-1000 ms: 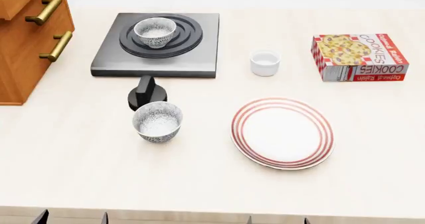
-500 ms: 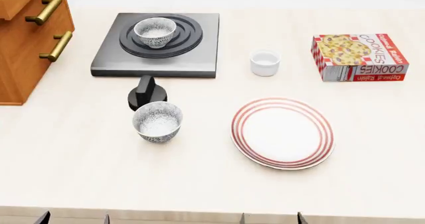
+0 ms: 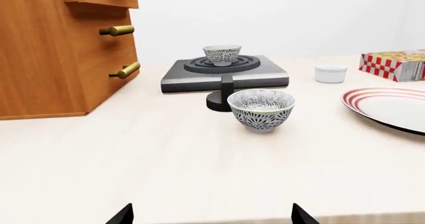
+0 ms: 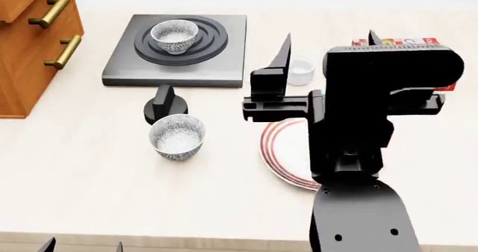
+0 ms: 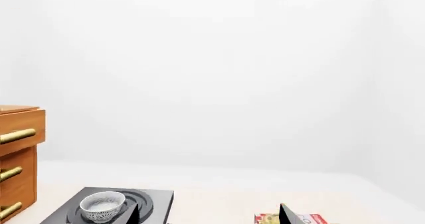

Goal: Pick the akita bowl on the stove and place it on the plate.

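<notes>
The akita bowl (image 4: 174, 36), speckled black on white, sits upright on the burner rings of the stove (image 4: 216, 61). It also shows in the left wrist view as the far bowl (image 3: 222, 54) and in the right wrist view (image 5: 102, 206). The plate (image 4: 280, 145) with red rings lies right of centre, mostly hidden by my right arm. My right gripper (image 4: 327, 45) hangs open and empty above the table, right of the stove and apart from the bowl. My left gripper (image 4: 82, 246) is open and empty at the table's near edge; only its tips show.
A second speckled bowl (image 4: 177, 136) stands in front of the stove's black knob (image 4: 164, 103). A small white cup (image 4: 303, 70) sits on the table behind my right gripper. A cookie box (image 3: 398, 64) lies far right. A wooden drawer cabinet (image 4: 30, 50) stands at the left.
My right arm has risen from the bottom edge into the head view, now covering most of the plate and the cookie box. The left gripper and both bowls have not moved.
</notes>
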You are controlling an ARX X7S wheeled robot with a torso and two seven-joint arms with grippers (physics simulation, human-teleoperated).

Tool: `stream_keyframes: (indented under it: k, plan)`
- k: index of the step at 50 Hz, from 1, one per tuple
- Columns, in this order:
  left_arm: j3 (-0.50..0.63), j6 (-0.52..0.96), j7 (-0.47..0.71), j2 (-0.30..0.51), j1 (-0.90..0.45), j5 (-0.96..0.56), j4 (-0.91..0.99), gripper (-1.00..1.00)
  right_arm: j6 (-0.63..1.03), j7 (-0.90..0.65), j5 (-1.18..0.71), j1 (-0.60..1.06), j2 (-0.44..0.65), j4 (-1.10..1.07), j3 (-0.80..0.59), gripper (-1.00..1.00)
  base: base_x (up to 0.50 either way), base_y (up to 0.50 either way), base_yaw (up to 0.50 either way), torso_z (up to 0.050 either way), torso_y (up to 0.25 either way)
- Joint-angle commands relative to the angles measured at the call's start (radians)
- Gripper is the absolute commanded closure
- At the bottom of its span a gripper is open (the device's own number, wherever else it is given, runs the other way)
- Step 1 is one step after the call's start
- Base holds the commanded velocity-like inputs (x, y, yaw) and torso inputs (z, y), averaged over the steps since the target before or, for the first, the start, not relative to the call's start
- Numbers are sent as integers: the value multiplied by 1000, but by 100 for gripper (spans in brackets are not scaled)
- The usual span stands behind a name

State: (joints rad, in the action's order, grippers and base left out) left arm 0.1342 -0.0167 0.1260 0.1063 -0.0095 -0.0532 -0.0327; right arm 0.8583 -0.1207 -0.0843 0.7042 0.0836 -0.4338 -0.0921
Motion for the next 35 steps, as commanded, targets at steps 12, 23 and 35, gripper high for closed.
stream_keyframes:
  k: [12, 23, 35]
  plan:
    - [12, 6, 16, 7, 0, 5, 2, -100, 203, 13, -68, -60, 48, -207, 257, -100, 0, 0, 0, 0, 0]
    - [23, 9, 28, 19, 15, -3, 33, -100, 194, -1, -99, -76, 19, -214, 309, -100, 0, 0, 0, 0, 0]
    - [32, 24, 41, 29, 17, -10, 52, -100, 196, -13, -130, -92, -6, -215, 309, -100, 0, 0, 0, 0, 0]
